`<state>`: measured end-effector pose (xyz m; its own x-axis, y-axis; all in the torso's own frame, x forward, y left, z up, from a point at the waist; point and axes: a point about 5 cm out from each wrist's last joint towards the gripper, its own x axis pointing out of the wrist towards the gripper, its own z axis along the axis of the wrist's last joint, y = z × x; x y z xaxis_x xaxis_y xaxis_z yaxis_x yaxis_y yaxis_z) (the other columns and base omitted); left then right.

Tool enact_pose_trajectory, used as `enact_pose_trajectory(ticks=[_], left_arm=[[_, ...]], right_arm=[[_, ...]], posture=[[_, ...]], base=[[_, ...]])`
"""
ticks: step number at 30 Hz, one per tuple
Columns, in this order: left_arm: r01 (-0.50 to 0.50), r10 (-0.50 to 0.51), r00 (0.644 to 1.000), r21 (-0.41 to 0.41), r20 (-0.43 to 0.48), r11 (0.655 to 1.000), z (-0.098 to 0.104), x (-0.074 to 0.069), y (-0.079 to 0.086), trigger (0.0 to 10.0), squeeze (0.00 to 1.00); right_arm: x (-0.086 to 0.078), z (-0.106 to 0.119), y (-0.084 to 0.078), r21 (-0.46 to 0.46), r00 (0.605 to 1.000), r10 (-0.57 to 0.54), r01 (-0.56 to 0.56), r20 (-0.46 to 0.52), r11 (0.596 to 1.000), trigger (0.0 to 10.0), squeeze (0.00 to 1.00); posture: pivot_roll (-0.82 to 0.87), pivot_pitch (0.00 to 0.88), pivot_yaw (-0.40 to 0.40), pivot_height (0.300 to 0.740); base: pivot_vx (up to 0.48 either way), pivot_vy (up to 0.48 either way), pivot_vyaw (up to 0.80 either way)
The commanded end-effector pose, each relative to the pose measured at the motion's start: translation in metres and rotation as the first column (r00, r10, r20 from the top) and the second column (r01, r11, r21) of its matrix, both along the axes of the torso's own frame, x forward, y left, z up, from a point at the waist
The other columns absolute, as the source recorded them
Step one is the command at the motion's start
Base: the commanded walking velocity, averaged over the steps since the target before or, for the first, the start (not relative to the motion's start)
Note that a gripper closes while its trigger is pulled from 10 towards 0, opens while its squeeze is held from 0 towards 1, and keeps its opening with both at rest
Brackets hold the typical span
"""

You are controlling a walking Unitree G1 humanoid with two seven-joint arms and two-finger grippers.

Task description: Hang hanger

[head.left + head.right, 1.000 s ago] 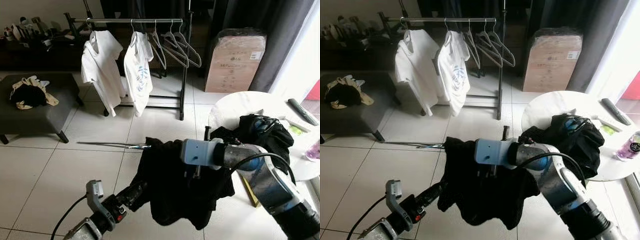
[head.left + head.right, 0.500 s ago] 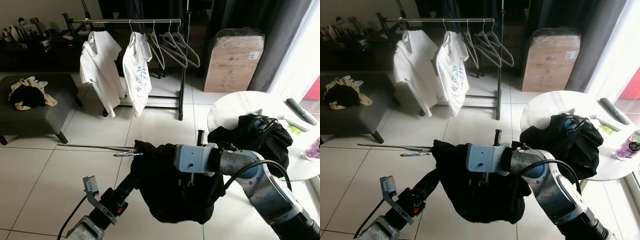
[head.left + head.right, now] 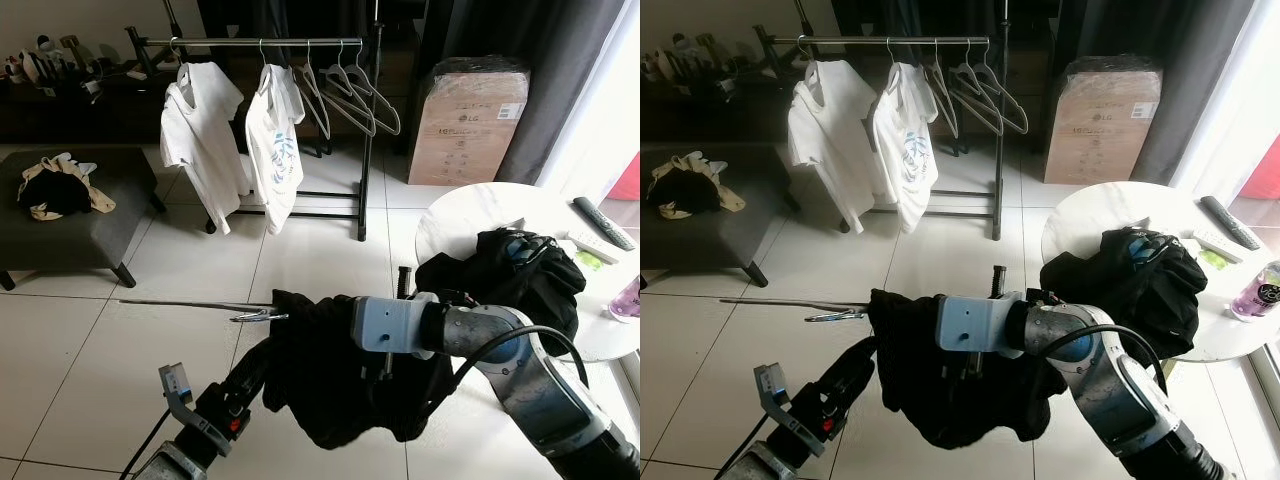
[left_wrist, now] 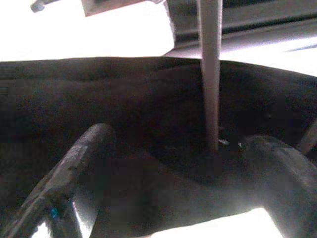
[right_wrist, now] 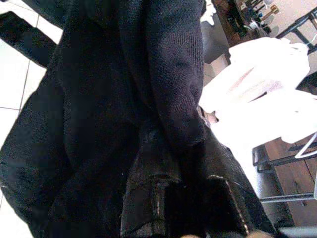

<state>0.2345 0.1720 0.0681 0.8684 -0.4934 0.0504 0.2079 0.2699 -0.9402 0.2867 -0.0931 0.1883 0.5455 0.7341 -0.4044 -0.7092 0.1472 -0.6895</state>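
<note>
Both arms hold a black garment on its hanger over open floor, well short of the rack. Left fingers sit spread against the cloth; right fingers buried, grip cannot be told. More dark clothes lie on the round surface.

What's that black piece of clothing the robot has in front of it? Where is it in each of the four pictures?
Left eye view: the black garment hangs low in the middle, between both arms.
Right eye view: low, just left of middle.
Left wrist view: dark cloth across the middle.
Right wrist view: dark folds close up.
Shared landmark: the clothes rack with white shirts, behind in both eye views.
</note>
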Motion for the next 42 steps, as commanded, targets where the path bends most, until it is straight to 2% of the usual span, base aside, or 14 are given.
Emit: enact_pose_trajectory(ticks=[1, 11, 14, 20, 23, 24, 29, 36, 37, 38, 39, 40, 41, 42], left_arm=[[0.021, -0.019, 0.998, 0.032, -0.064, 0.999, -0.006, 0.002, 0.0, 10.0, 0.0], [0.132, -0.119, 0.985, 0.105, -0.122, 0.986, -0.005, 0.01, -0.007, 10.0, 0.0], [0.204, -0.174, 0.971, 0.186, -0.164, 0.961, -0.008, 0.011, -0.011, 10.0, 0.0], [0.203, -0.135, 0.957, 0.26, -0.258, 0.944, -0.015, 0.02, -0.009, 10.0, 0.0], [0.195, -0.102, 0.948, 0.293, -0.303, 0.936, -0.021, 0.023, -0.007, 10.0, 0.0], [0.205, -0.073, 0.931, 0.348, -0.357, 0.915, -0.028, 0.024, -0.007, 10.0, 0.0], [0.213, 0.036, 0.874, 0.449, -0.485, 0.868, -0.043, 0.029, -0.004, 10.0, 0.0], [0.178, 0.161, 0.838, 0.54, -0.521, 0.823, -0.044, 0.037, 0.003, 10.0, 0.0], [0.151, 0.235, 0.82, 0.593, -0.522, 0.791, -0.044, 0.039, 0.011, 10.0, 0.0], [0.151, 0.235, 0.82, 0.593, -0.522, 0.791, -0.044, 0.039, 0.011, 10.0, 0.0], [0.135, 0.286, 0.806, 0.632, -0.518, 0.764, -0.044, 0.04, 0.016, 10.0, 0.0], [0.109, 0.352, 0.779, 0.664, -0.52, 0.74, -0.047, 0.04, 0.024, 10.0, 0.0], [0.109, 0.352, 0.779, 0.664, -0.52, 0.74, -0.047, 0.04, 0.024, 10.0, 0.0], [0.099, 0.417, 0.748, 0.708, -0.517, 0.7, -0.05, 0.039, 0.033, 10.0, 0.0]], right_arm=[[-0.008, 0.011, 0.009, 0.017, 0.997, 0.06, -0.06, 0.038, 0.998, 10.0, 0.0], [-0.017, 0.008, 0.015, 0.002, 0.996, 0.09, -0.09, 0.028, 0.996, 10.0, 0.0], [-0.02, 0.009, 0.02, 0.008, 0.994, 0.109, -0.109, 0.027, 0.994, 10.0, 0.0], [-0.024, 0.01, 0.026, 0.013, 0.991, 0.13, -0.13, 0.028, 0.991, 10.0, 0.0], [-0.025, 0.011, 0.027, 0.01, 0.99, 0.135, -0.135, 0.028, 0.991, 10.0, 0.0], [-0.026, 0.012, 0.027, 0.008, 0.99, 0.137, -0.137, 0.028, 0.991, 10.0, 0.0], [-0.026, 0.015, 0.027, 0.004, 0.99, 0.14, -0.141, 0.029, 0.99, 10.0, 0.0], [-0.025, 0.018, 0.027, 0.007, 0.99, 0.139, -0.139, 0.036, 0.99, 10.0, 0.0], [-0.024, 0.019, 0.026, 0.005, 0.99, 0.136, -0.136, 0.039, 0.991, 10.0, 0.0], [-0.024, 0.019, 0.026, 0.005, 0.99, 0.136, -0.136, 0.039, 0.991, 10.0, 0.0], [-0.023, 0.02, 0.025, 0.002, 0.99, 0.132, -0.133, 0.042, 0.991, 10.0, 0.0], [-0.022, 0.02, 0.024, 0.001, 0.991, 0.129, -0.129, 0.043, 0.992, 10.0, 0.0], [-0.022, 0.02, 0.024, 0.001, 0.991, 0.129, -0.129, 0.043, 0.992, 10.0, 0.0], [-0.022, 0.02, 0.023, -0.004, 0.991, 0.126, -0.126, 0.043, 0.992, 10.0, 0.0]], posture=[[-0.07, 0.157, 0.034, 0.74], [-0.07, 0.16, 0.035, 0.74], [-0.08, 0.161, 0.037, 0.74], [-0.07, 0.161, 0.039, 0.74], [-0.08, 0.162, 0.038, 0.74], [-0.08, 0.162, 0.039, 0.74], [-0.08, 0.162, 0.039, 0.74], [-0.08, 0.164, 0.04, 0.74], [-0.08, 0.166, 0.04, 0.74], [-0.08, 0.166, 0.04, 0.74], [-0.07, 0.166, 0.04, 0.74], [-0.07, 0.167, 0.041, 0.74], [-0.07, 0.167, 0.041, 0.74], [-0.07, 0.168, 0.041, 0.74]], base=[[0.0, 0.0, 0.0], [0.0, 0.0, 0.0], [0.0, 0.0, 0.0], [0.0, 0.0, 0.0], [0.0, 0.0, 0.0], [0.0, 0.0, 0.0], [0.0, 0.0, 0.0], [0.0, 0.0, 0.0], [0.0, 0.0, 0.0], [0.0, 0.0, 0.0], [0.0, 0.0, 0.0], [0.0, 0.0, 0.0], [0.0, 0.0, 0.0], [0.0, 0.0, 0.0]])
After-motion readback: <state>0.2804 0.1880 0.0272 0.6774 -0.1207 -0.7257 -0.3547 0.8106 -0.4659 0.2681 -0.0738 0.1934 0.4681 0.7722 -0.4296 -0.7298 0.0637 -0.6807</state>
